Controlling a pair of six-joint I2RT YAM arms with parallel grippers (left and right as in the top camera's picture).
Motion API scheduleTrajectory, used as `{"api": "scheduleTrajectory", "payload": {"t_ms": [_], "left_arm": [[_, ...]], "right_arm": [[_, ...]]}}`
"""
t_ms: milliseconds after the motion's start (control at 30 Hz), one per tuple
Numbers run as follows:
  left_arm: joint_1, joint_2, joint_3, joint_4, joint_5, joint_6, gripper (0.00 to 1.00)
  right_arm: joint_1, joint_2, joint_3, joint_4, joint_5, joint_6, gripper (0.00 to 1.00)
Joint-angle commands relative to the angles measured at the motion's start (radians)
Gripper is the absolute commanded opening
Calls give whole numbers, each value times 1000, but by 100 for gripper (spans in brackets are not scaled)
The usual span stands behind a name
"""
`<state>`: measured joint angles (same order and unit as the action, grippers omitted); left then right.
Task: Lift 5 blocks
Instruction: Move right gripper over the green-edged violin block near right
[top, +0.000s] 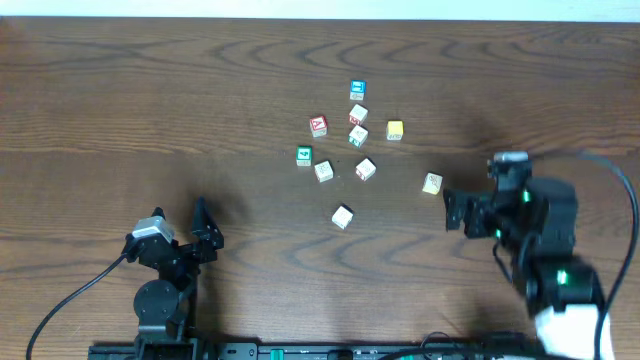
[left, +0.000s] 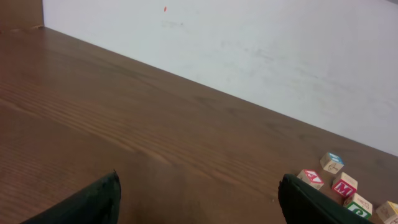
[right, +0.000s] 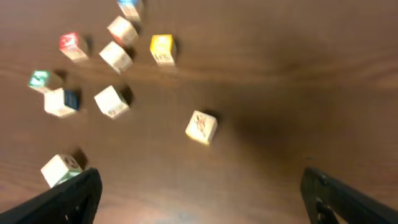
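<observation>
Both arms sit toward the near edge of the wooden table, and neither touches a block. The left gripper hovers at the near left with its jaws spread wide and nothing between them. Its wrist view shows only bare wood between the fingers, with a few blocks at the far right edge of that view. The right gripper hangs at the near right, its jaws even wider apart and empty, pointing left toward the scatter.

The blocks lie loose around the middle of the table, each flat on the wood and none stacked. The yellow block sits at the far right of the cluster. Just left of it are the far cream block and, nearer, the second cream block, close to each other. The blue-faced block lies farthest of all. The red-faced block is to their left, and the green-faced block lies nearer and further left. Beside the green one is the left cream block, with the middle cream block a little to its right. The lone cream block lies apart on the right, near the right gripper's fingertips but clear of them. The nearest cream block sits alone toward the near edge.
</observation>
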<state>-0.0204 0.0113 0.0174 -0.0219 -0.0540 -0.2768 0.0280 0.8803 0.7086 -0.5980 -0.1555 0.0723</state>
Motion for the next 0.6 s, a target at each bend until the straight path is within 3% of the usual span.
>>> {"api": "scheduleTrajectory", "payload": {"t_ms": [0, 200, 567], "left_arm": [[3, 0, -13, -47, -13, 6, 81], [3, 0, -13, -47, -13, 6, 82], [3, 0, -13, -47, -13, 6, 81]], "right_arm": [[-7, 156, 163, -109, 24, 9, 99], [-7, 329, 317, -253, -6, 9, 99], [-7, 364, 317, -208, -138, 18, 99]]}}
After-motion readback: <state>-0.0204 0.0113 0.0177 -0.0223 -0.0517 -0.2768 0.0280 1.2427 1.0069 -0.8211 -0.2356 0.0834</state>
